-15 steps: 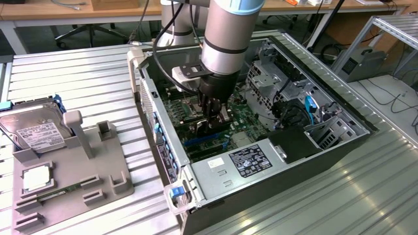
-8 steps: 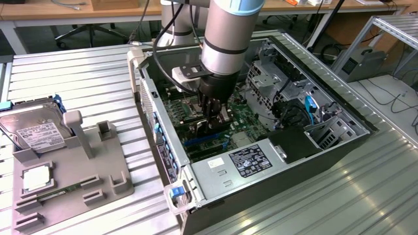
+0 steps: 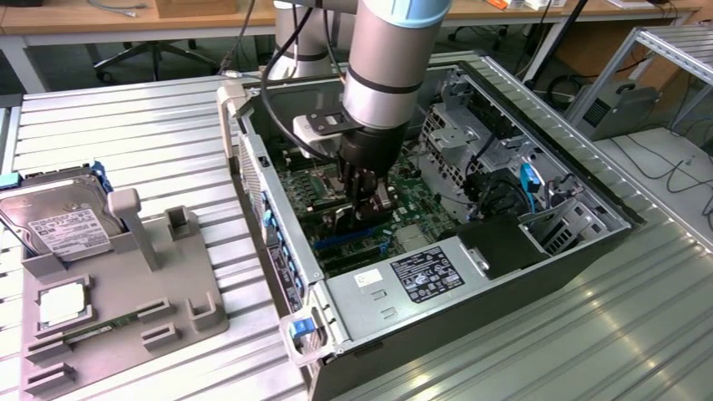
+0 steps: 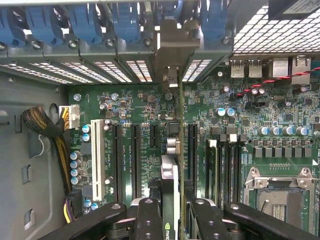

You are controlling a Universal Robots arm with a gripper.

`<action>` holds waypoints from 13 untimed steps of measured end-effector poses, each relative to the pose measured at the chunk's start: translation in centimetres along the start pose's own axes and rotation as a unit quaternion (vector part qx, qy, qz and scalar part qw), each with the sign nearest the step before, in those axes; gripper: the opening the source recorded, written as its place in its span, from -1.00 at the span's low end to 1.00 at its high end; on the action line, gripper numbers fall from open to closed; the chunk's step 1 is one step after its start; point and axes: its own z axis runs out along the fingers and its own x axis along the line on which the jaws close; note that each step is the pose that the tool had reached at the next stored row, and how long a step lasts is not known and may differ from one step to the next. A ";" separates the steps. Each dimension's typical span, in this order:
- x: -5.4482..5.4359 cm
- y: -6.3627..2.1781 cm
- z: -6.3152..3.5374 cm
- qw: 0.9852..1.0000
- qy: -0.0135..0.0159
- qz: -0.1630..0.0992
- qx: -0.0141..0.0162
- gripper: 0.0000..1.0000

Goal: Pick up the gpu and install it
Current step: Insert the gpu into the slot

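1. End effector (image 4: 172, 212) is clamped on the gpu (image 4: 169, 172), one finger (image 4: 149, 215) on each face, deep inside the open computer case (image 3: 259, 180).
2. The gpu stands on edge over the motherboard (image 4: 240, 110), its metal bracket (image 4: 172, 45) at the rear slot openings; whether it is seated cannot be told.
3. Seating it well likely calls for keeping the card upright and pressing straight and evenly.

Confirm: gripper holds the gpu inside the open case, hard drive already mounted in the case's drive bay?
No. The hard drive lies on the grey fixture outside the case, per the exterior view. The gripper does hold the gpu inside the case.
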 end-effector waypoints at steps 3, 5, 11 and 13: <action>0.0 0.01 0.14 1.000 0.000 0.000 0.000 -0.45; 0.0 0.01 0.16 1.000 0.000 0.000 0.000 -0.45; 0.0 0.01 0.18 1.000 0.000 0.000 0.000 -0.45; 0.0 0.02 0.20 1.000 0.000 0.000 0.000 -0.45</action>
